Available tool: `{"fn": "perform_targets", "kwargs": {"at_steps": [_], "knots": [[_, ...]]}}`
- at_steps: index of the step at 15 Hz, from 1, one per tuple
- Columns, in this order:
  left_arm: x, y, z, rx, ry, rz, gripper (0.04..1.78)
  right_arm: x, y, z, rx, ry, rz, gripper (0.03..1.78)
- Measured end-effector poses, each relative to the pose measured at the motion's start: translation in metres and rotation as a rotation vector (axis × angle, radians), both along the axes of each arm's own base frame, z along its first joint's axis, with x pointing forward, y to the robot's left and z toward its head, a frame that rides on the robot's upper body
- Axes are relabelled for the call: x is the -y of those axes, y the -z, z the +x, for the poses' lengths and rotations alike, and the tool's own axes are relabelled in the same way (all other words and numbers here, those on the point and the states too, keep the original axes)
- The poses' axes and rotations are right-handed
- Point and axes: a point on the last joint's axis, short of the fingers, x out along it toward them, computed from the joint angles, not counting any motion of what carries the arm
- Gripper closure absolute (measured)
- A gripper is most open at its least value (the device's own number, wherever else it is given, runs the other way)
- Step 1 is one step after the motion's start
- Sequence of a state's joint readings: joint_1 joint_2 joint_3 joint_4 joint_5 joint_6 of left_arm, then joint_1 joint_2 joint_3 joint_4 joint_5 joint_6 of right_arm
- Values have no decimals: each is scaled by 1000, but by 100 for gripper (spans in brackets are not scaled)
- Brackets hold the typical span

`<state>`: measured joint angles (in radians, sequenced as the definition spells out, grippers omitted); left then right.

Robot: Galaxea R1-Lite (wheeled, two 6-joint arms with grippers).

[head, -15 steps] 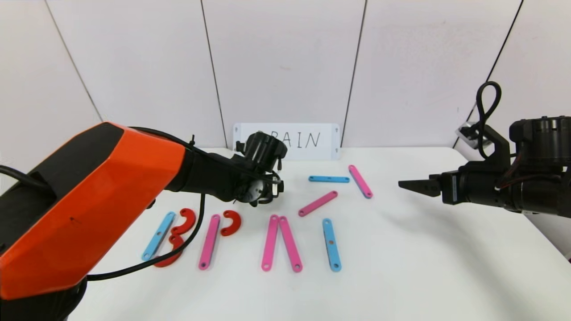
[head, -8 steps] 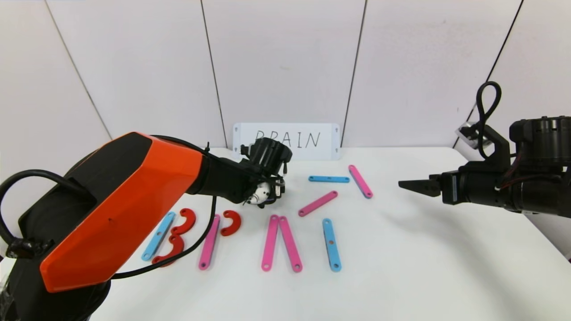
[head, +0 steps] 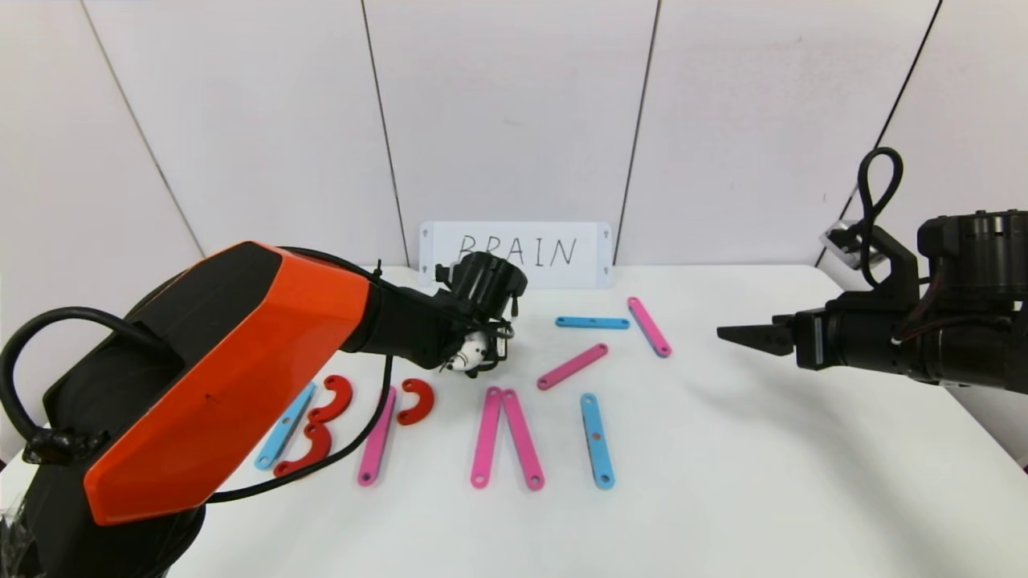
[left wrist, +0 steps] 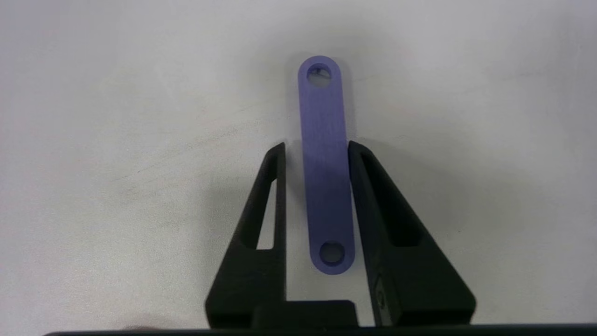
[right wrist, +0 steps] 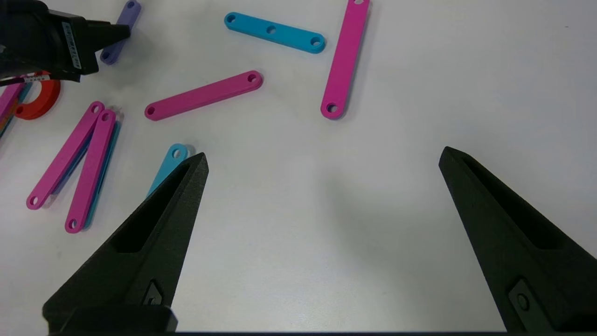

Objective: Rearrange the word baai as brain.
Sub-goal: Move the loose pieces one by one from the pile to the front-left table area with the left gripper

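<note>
The left tool (left wrist: 316, 149) hung low over the tabletop (head: 723, 482) with its two fingers (left wrist: 270, 196) straddling the purple strip (left wrist: 324, 163). One finger seemed to touch the strip's edge and a thin gap showed at the other, so the tool was narrowed around it but not yet pinching. The strip lay flat behind the pink pair (head: 504, 437) that leans into an A, in front of the white card (head: 514, 253).

The strip looked thin, light and stiff, a flat bar with rounded ends and a hole near each end. Its smooth faces would probably slide on the tabletop, so a squeeze across the narrow width near mid-length, as lined up here, should carry it without tipping.

Further out lay the blue strip (head: 283, 425) with two red curves (head: 317, 421), a pink strip (head: 376, 437) with another red curve (head: 416, 400), a blue upright (head: 597, 440), and three loose strips (head: 593, 323) beyond.

The right tool (head: 735, 333) hovered spread wide, well apart.
</note>
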<state>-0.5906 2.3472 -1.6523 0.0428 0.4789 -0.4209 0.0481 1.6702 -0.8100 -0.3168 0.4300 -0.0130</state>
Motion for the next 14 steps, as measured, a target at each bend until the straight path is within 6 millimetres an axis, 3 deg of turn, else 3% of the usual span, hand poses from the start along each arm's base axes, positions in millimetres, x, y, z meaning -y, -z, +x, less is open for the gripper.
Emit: {"fn": "perform_targets", "kwargs": {"at_steps": [2,8,14], "knots": [[0,0,0,-1,-1,-1,154,0,0,0,-1,0,-1,8],[-5,-10,-15,10,-51,-7,154,0,0,0,-1,0,-1,8],[-10,-40,-61,2,-163,-117,154,-1,1,0,-2,-2,-1,8]]}}
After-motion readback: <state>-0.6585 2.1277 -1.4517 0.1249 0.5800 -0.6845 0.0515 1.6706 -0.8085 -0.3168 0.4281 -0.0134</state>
